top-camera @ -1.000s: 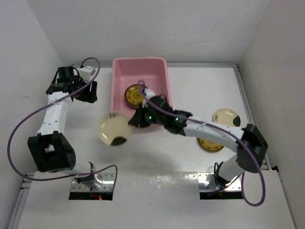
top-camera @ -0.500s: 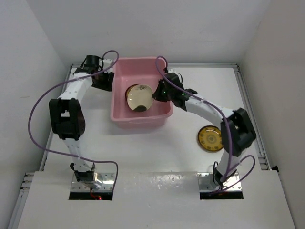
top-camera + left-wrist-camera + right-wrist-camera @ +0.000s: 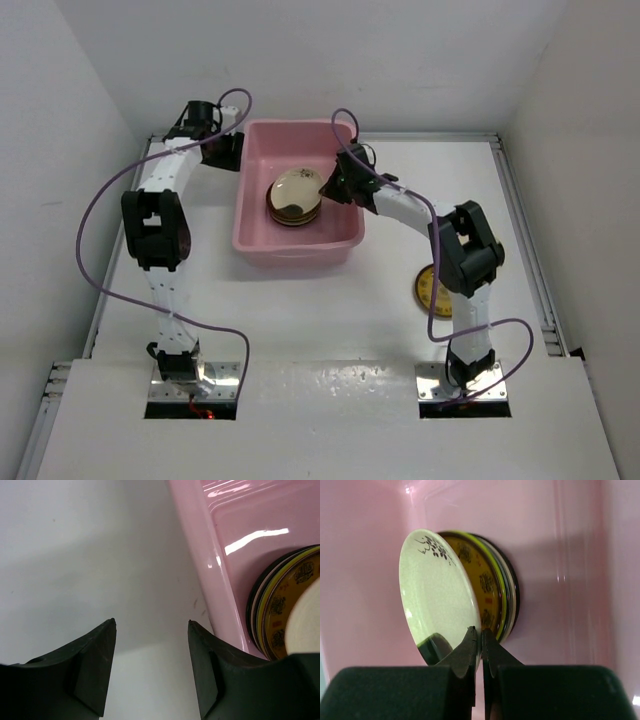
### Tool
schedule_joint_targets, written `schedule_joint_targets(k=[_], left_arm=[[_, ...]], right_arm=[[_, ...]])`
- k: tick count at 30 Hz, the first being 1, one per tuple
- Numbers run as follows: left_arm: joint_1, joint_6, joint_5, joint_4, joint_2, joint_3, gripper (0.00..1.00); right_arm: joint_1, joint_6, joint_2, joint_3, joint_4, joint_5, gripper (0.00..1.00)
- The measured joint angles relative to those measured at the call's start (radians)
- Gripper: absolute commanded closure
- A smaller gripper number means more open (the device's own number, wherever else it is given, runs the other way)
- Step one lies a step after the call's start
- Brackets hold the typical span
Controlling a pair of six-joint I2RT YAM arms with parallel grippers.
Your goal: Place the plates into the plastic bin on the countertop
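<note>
The pink plastic bin point(image 3: 252, 232) stands at the back middle of the white countertop point(image 3: 300, 310). A stack of plates point(image 3: 292, 212) lies in it. My right gripper point(image 3: 330, 185) is inside the bin, shut on the rim of a cream plate with a dark patch point(image 3: 437, 595), holding it tilted over the stack point(image 3: 502, 592). My left gripper point(image 3: 228, 152) is open and empty over the countertop just outside the bin's left wall point(image 3: 202, 575). A yellow-brown patterned plate point(image 3: 428, 290) lies on the countertop at the right, partly hidden by the right arm.
White walls bound the countertop on three sides. A metal edge rail point(image 3: 530, 260) runs along the right. The left arm's purple cable point(image 3: 95, 215) loops over the left side of the table.
My right gripper has carried the cream plate from above the bin's front left edge into the bin and over the stack. My left gripper moved to the bin's back left corner.
</note>
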Motion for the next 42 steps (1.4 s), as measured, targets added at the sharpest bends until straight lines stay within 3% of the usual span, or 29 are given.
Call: schedule_joint_targets(k=[9,13,14,17,25,29,32,35,42], left_arm=[[-0.005,-0.005,0.060,0.006,0.087,0.119,0.38],[0.000,-0.016,0.054,0.011,0.083,0.109,0.38],[0.004,-0.021,0.053,0.013,0.077,0.096,0.37],[0.011,-0.030,0.045,0.012,0.045,0.035,0.35],[0.043,-0.027,0.028,-0.005,-0.061,-0.023,0.32],[0.060,-0.022,0.025,0.000,-0.114,-0.025,0.31],[0.072,-0.013,0.021,0.006,-0.145,-0.038,0.31],[0.082,-0.007,0.018,0.008,-0.163,-0.056,0.30],[0.096,0.000,0.023,0.002,-0.175,-0.090,0.30]], right_arm=[[-0.015,0.067,0.082,0.051,-0.004,0.003,0.97],[-0.010,0.066,0.087,0.054,-0.017,-0.002,0.69],[-0.008,0.058,0.087,0.056,-0.019,-0.005,0.50],[0.005,0.000,0.088,0.103,-0.060,-0.029,0.29],[0.033,-0.298,0.113,0.403,-0.265,-0.064,0.18],[0.018,-0.408,0.043,0.420,-0.338,-0.085,0.14],[-0.039,-0.440,-0.068,0.375,-0.400,-0.097,0.14],[-0.152,-0.435,-0.247,0.225,-0.411,-0.101,0.14],[-0.643,-0.325,-0.672,-0.338,-0.496,-0.047,0.17]])
